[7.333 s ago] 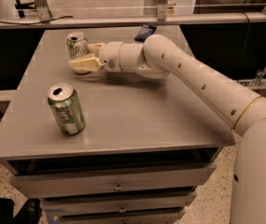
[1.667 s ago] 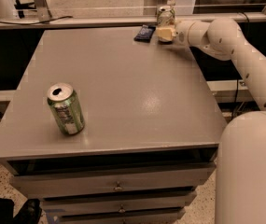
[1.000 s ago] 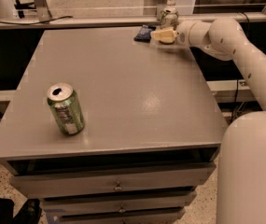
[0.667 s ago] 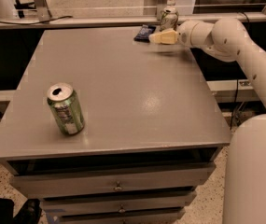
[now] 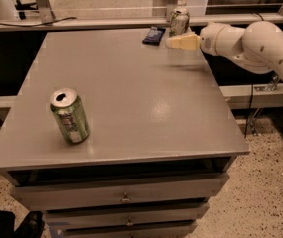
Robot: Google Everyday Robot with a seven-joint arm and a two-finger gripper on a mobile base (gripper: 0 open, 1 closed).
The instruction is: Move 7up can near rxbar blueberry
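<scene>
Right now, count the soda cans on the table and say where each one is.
2. The 7up can stands at the far edge, beside the rxbar blueberry; the darker green can stands front left. The gripper hovers just in front of the 7up can.

7up can point(image 5: 179, 20): pale white-green, silver top
rxbar blueberry point(image 5: 154, 35): dark blue-black
gripper point(image 5: 171, 42), upper right of frame: cream
green can point(image 5: 70, 115): shiny green
table point(image 5: 131, 93): plain grey

arm point(image 5: 267, 46): white, enters from the right edge, bent, reaching left; wrist point(image 5: 216, 37): roughly level; gripper point(image 5: 173, 42): upper right of centre, pointing left
</scene>
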